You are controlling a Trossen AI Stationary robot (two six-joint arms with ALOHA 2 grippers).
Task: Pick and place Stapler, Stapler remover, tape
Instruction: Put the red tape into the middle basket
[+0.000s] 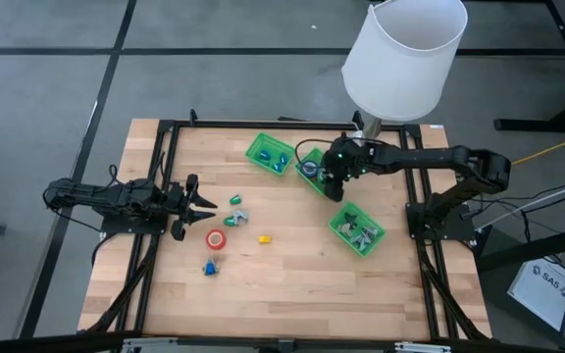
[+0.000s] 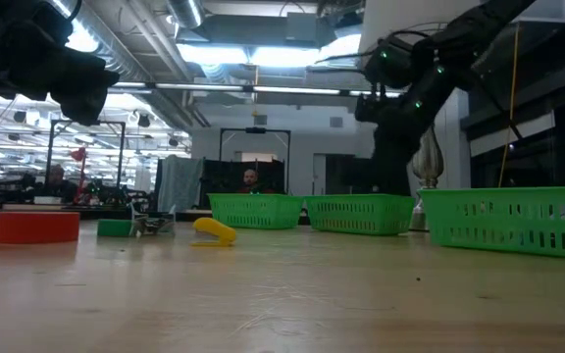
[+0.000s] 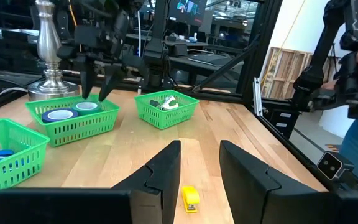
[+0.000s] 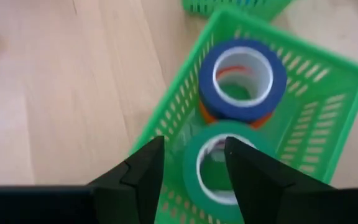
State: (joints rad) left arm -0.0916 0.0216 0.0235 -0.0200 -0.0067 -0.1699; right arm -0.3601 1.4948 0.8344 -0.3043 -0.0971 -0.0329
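Over the middle green tray (image 1: 314, 169), toward one o'clock on the counter (image 1: 282, 284), the right gripper (image 1: 334, 177) hovers with its fingers (image 4: 138, 174) parted and nothing between them. Directly under them a green tape roll (image 4: 219, 168) lies in the tray beside a blue tape roll (image 4: 242, 78) that rests on an orange one. Judging by this, the step in hand is the release of the green roll into the tray. To finish it well, the fingers should spread enough to clear the roll's rim on both sides, then the arm should rise straight up, not sideways, so a fingertip does not catch the tray wall or drag the roll back out.

A red tape roll (image 1: 216, 238) waits on the counter near seven o'clock of centre, with small green pieces (image 1: 234, 200) further up, a small blue item (image 1: 209, 267) below it and a small yellow piece (image 1: 264, 237) to its three o'clock. What the blue and yellow items are I cannot tell. The tray at eleven o'clock (image 1: 269, 153) holds blue things; the tray at four o'clock (image 1: 357, 228) holds grey-metal ones.

The left gripper (image 1: 202, 205) waits at nine o'clock, fingers (image 3: 160, 177) narrowly parted and empty, pointing at the loose items. The next pick is best left to whichever arm reaches the red roll without crossing the other.
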